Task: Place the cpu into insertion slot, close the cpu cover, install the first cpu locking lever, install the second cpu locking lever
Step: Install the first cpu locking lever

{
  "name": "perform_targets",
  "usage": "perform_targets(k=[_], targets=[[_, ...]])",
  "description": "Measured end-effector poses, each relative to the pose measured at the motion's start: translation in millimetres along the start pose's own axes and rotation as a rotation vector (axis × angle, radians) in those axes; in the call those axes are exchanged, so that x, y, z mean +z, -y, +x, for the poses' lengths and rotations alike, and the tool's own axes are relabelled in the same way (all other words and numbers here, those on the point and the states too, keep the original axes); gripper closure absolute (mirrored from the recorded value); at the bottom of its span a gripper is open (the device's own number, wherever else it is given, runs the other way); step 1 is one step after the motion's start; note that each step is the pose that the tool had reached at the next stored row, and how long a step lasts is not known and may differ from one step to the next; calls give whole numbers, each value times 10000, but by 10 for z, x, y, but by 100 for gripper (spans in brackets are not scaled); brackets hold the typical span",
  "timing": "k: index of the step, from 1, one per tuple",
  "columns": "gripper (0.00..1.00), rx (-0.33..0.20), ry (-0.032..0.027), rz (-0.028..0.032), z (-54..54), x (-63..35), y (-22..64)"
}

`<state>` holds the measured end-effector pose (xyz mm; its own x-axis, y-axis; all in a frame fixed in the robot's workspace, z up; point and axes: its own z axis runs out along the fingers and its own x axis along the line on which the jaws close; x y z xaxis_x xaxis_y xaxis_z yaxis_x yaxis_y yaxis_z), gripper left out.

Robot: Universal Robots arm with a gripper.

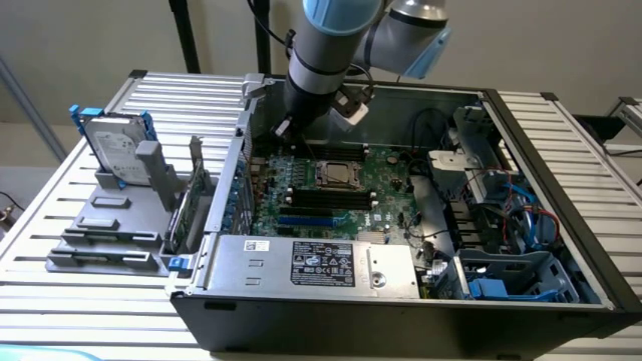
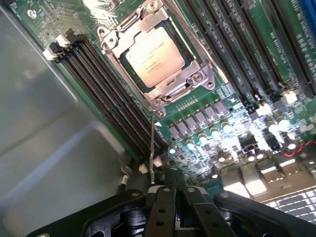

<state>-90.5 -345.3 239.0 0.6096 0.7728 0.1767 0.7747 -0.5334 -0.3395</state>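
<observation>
The cpu (image 2: 154,55), silvery-beige, lies flat in the insertion slot (image 1: 338,175) on the green board. The silver cpu cover (image 2: 174,89) is down around it, so the chip shows through its window. From one corner of the socket a thin wire locking lever (image 2: 152,143) stands free of the board, and its bent end comes close beside my fingertips. My gripper (image 2: 174,177) is shut, its black fingers pressed together with nothing seen between them. In the exterior view the gripper (image 1: 287,129) hangs inside the case, behind the socket, toward the exterior view's left.
Long black memory slots (image 2: 106,94) run along both sides of the socket. The grey case wall (image 2: 44,128) is close by the gripper. A power supply (image 1: 321,263) fills the case front, cables (image 1: 522,203) crowd the exterior view's right, and a hard drive (image 1: 116,147) stands on a rack outside.
</observation>
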Motion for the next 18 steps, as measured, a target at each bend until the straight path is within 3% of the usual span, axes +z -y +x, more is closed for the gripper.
perform_targets(k=[2,10,13,18], targets=[[89,196,-135,7,-1,5,-3],[89,742,-430,-33,2,17,-12],[89,850,-488,-42,17,16,-24],[89,930,-521,-56,80,3,-95]])
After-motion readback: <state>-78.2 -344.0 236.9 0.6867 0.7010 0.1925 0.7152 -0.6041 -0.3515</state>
